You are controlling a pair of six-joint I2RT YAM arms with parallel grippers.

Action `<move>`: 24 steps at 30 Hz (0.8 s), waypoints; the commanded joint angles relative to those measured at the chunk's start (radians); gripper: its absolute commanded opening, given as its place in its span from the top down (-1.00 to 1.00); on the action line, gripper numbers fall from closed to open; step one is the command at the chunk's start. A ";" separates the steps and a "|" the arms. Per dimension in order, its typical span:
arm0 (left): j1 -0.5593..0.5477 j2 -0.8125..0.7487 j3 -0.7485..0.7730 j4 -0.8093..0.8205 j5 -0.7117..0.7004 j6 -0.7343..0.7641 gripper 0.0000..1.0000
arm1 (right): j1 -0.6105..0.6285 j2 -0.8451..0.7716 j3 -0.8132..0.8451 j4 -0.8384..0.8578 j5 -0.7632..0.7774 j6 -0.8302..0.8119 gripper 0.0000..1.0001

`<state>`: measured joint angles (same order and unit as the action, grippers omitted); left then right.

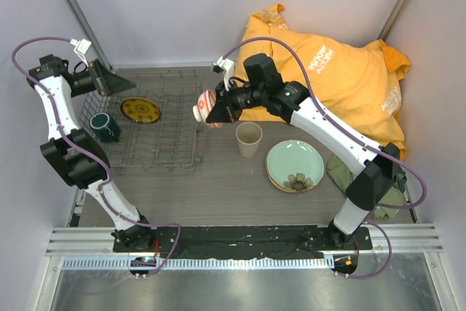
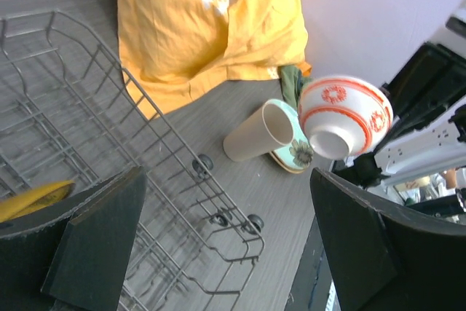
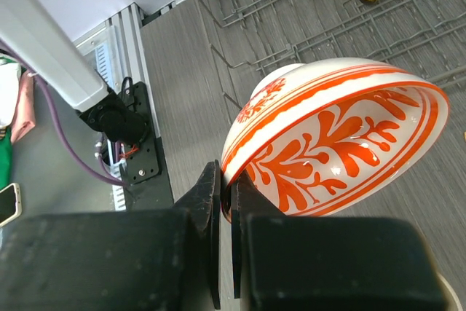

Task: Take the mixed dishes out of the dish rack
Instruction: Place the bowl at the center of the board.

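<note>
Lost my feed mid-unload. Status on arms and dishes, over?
Right gripper shut on white-and-red bowl rim, bowl aloft by dish rack. Left gripper open over rack. Yellow plate, green mug in rack. Beige cup, pale green plate on table nearby.

The grey wire dish rack (image 1: 172, 130) sits at the left of the table (image 1: 218, 194). Inside it, the small yellow-and-dark patterned plate (image 1: 140, 110) stands tilted, with the dark green mug (image 1: 105, 127) just beside it to the left. The small white-and-red bowl (image 1: 206, 107) is off the rack at its right edge, tipped on its side and pinched by the rim in the right gripper (image 1: 218, 111). The beige handleless cup (image 1: 249, 138) stands upright on the table, with the pale green flower-marked plate (image 1: 295, 165) flat just to its right.
</note>
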<state>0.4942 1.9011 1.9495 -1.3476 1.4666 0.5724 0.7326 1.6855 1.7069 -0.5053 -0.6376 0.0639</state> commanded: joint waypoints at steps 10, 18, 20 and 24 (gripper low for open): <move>0.006 -0.097 0.014 0.572 -0.198 -0.914 -1.00 | 0.002 -0.127 -0.059 0.073 -0.028 -0.050 0.99; -0.025 -0.148 0.000 0.728 -0.402 -1.051 -0.99 | 0.002 -0.161 -0.130 0.008 0.003 -0.107 0.99; -0.034 -0.157 0.002 0.728 -0.451 -1.042 -0.99 | 0.002 -0.181 -0.156 -0.001 0.009 -0.118 0.99; -0.046 -0.180 -0.011 0.728 -0.523 -1.017 -0.99 | 0.004 -0.216 -0.222 -0.021 0.024 -0.137 0.99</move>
<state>0.4641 1.7786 1.9148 -0.6827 1.0485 -0.4225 0.7326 1.5616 1.5089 -0.5545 -0.6197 -0.0261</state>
